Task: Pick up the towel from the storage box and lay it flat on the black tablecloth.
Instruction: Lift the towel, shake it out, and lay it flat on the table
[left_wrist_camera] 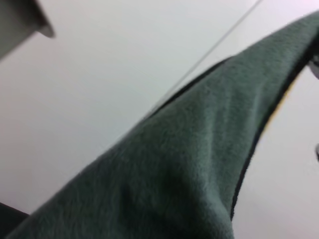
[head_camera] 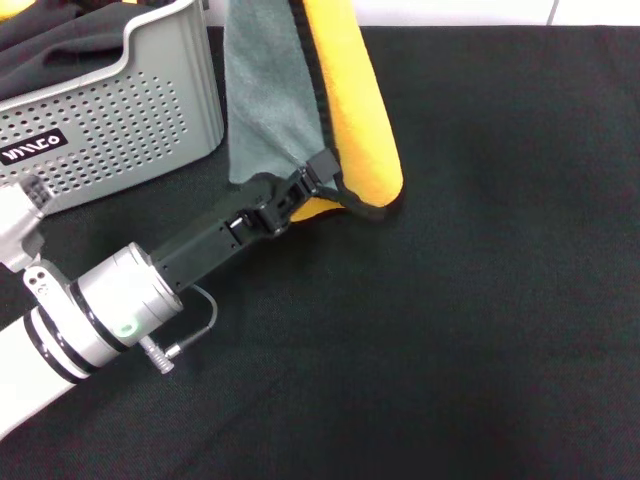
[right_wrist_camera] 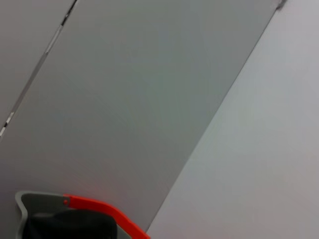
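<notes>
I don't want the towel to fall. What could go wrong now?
The left hand is still closing on the low edge of the towel, so it might slip out. The towel hangs folded, orange over grey, and could land bunched on the black tablecloth. It also hangs close beside the storage box and could snag there.

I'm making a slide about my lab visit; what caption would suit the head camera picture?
Left claw closes on the towel's lower edge, over the black tablecloth beside the storage box.
</notes>
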`<state>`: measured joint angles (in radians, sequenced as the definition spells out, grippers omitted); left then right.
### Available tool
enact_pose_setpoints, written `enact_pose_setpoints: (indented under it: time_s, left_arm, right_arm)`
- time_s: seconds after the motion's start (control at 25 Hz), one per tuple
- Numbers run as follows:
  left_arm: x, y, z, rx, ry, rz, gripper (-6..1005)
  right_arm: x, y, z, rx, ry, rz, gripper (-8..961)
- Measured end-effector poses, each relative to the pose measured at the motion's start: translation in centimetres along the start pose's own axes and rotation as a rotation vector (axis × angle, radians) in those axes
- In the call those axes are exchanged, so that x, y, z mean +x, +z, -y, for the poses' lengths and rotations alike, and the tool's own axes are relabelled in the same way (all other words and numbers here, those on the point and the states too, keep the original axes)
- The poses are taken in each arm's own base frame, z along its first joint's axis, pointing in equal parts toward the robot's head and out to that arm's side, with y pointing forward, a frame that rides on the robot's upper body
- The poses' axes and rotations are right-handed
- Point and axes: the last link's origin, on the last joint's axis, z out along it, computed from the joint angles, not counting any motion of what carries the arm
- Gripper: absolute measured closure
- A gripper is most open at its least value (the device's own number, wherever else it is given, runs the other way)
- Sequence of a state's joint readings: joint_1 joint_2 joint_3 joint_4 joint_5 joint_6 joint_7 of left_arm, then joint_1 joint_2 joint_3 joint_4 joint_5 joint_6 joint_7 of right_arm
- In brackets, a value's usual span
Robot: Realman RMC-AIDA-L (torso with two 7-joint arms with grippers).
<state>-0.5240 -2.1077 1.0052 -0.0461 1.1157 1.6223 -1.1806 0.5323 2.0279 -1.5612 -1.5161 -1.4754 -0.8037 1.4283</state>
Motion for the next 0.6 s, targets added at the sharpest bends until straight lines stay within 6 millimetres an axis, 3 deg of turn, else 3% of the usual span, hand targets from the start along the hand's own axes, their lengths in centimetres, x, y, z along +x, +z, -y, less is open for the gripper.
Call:
enact_pose_setpoints:
  time_s: [0.24, 0.36, 0.44, 0.48, 0.52, 0.56, 0.6]
  left_arm:
    - [-0.2, 0.4, -0.6, -0.065, 0.032, 0.065, 869]
    - [-0.1, 0.3, -0.9, -0.082, 0.041, 0.060, 981]
    - [0.8, -0.4, -1.4, -0.127, 0.071, 0.027, 982]
    - [1.2, -0.7, -1.6, -0.148, 0.085, 0.009, 982]
    - [1.9, -1.2, -1.9, -0.173, 0.098, -0.012, 982]
    - [2.4, -1.6, -2.1, -0.186, 0.107, -0.029, 983]
    - [3.1, -2.1, -2.3, -0.205, 0.117, -0.042, 983]
  right_arm:
    - [0.9, -0.6, 0.2, 0.021, 0.023, -0.021, 948]
    - [2.0, -1.4, 0.1, 0.039, 0.055, -0.047, 948]
    - [2.8, -2.2, 0.1, 0.057, 0.079, -0.065, 948]
    - [4.1, -4.0, 0.0, 0.093, 0.119, -0.094, 948]
    - [4.1, -4.0, 0.0, 0.093, 0.119, -0.094, 948]
    - [5.1, -5.4, -0.2, 0.114, 0.153, -0.113, 948]
    - [5.1, -5.4, -0.2, 0.114, 0.153, -0.113, 948]
